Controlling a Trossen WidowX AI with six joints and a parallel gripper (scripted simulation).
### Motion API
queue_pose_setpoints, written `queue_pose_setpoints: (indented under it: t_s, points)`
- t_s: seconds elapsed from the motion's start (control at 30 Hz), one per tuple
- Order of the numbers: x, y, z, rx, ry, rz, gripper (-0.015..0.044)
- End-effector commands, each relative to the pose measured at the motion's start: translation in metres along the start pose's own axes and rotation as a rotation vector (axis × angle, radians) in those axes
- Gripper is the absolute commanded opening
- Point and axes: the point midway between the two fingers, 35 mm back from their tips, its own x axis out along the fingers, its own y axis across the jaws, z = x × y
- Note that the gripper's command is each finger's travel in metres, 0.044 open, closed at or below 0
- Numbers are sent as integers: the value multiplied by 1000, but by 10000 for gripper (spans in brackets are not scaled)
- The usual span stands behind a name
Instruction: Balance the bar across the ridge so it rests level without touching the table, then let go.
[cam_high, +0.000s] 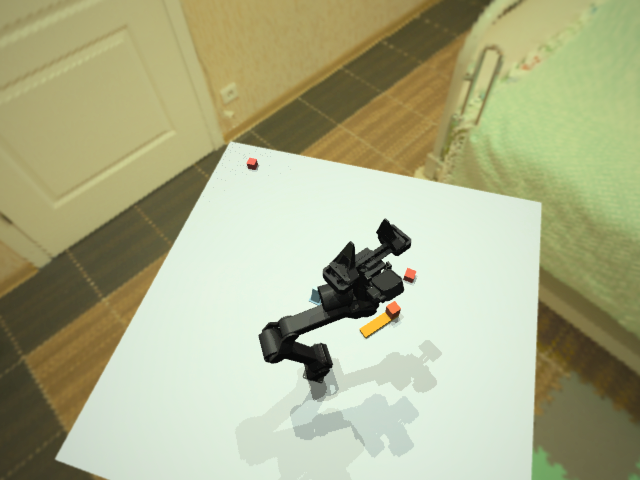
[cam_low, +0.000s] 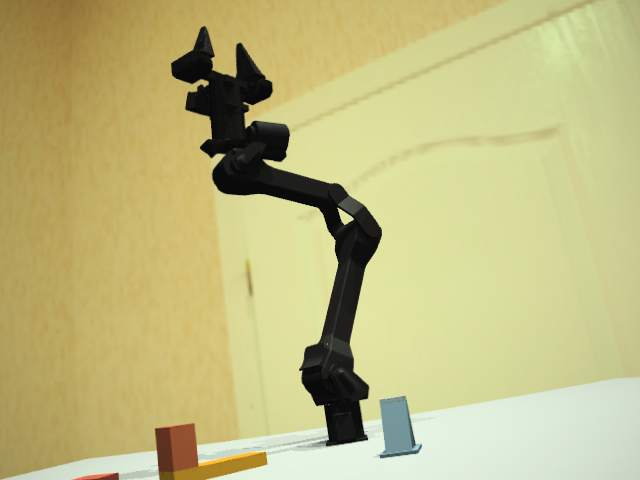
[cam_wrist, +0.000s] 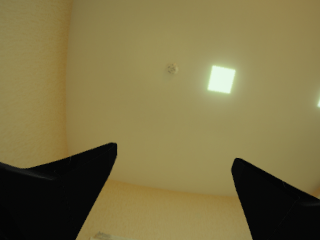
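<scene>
White surface (cam_high: 217, 289): bar (cam_high: 374, 325) lies flat far below the tool (cam_low: 223, 54) (upturned, wide, holding nothing).

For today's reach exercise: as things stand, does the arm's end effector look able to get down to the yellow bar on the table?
Probably yes, after reorienting. The end effector is open, empty and pointing upward, high above the table. The yellow bar lies flat near the arm's base, with a red cube on one end; the rest looks uncovered.

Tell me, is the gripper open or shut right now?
Open. The gripper points up at the ceiling with its jaws wide apart and nothing between them; the bar lies on the table.
</scene>
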Motion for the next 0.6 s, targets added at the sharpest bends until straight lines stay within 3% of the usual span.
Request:
queue_pose_setpoints:
  t_s: [0.0, 0.1, 0.57]
  points:
    - [0, -1, 0, 3, -2, -5, 374]
    - [-2, -20, 6, 49, -32, -75, 315]
    - [-42, -133, 31, 300, -242, -498, 315]
